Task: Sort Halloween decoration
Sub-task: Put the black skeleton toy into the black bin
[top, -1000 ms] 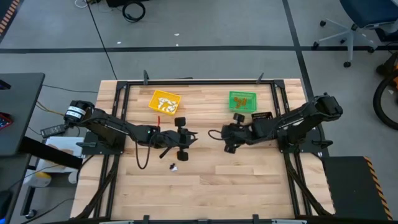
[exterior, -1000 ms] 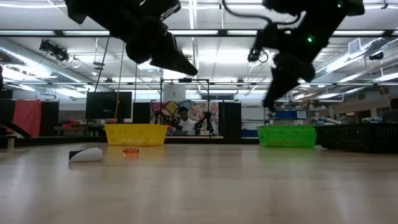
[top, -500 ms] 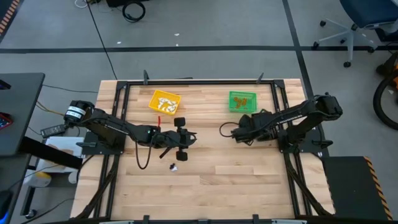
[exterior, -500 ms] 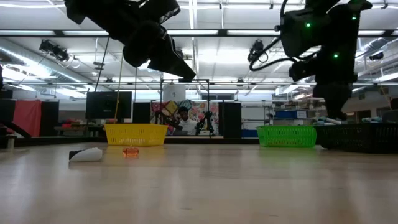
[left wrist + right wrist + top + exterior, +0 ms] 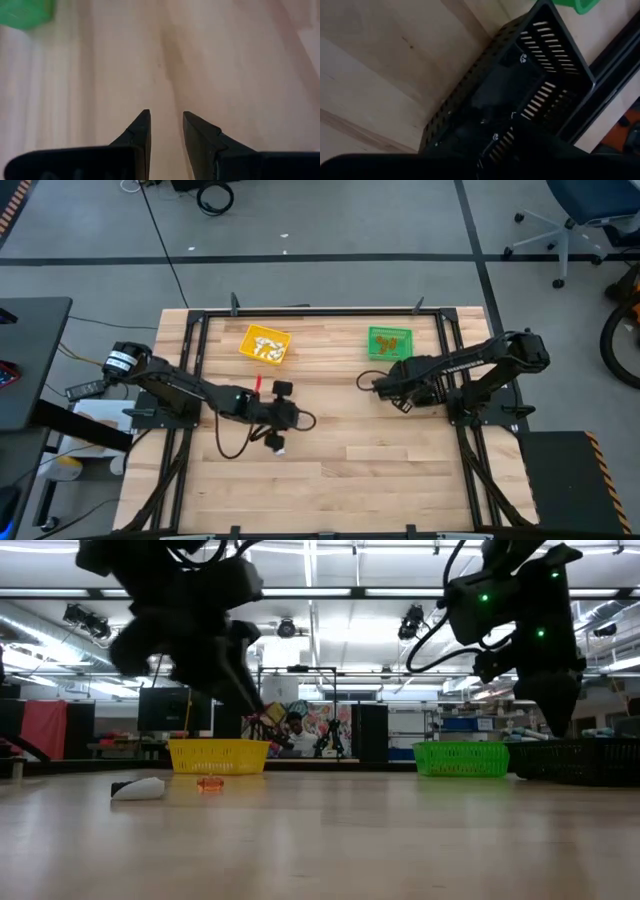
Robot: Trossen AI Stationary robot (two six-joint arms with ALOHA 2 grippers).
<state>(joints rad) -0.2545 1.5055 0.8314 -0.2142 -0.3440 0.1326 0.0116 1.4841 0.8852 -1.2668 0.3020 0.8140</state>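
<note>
A white trinket (image 5: pixel 140 788) and an orange trinket (image 5: pixel 209 784) of the Halloween decoration lie on the wooden table. From above, the white one (image 5: pixel 281 448) shows just on the near side of my left gripper (image 5: pixel 292 420). That gripper (image 5: pixel 166 117) is open, slants down over bare wood and has nothing between its fingers. My right gripper (image 5: pixel 398 392) hangs over the black bin (image 5: pixel 530 75), pointing steeply down. Small dark trinkets with pale marks (image 5: pixel 522 58) lie inside that bin.
A yellow bin (image 5: pixel 265 344) and a green bin (image 5: pixel 389 342), both holding trinkets, stand toward the table's far edge. The black bin (image 5: pixel 580 762) sits near the right arm's base. A black frame (image 5: pixel 310 311) runs around the table top.
My left gripper has tipped downward and sunk a little toward the white trinket near the table's middle. My right gripper has swung toward the table's right side, rolled and tipped steeply down, and now hangs over the black bin.
</note>
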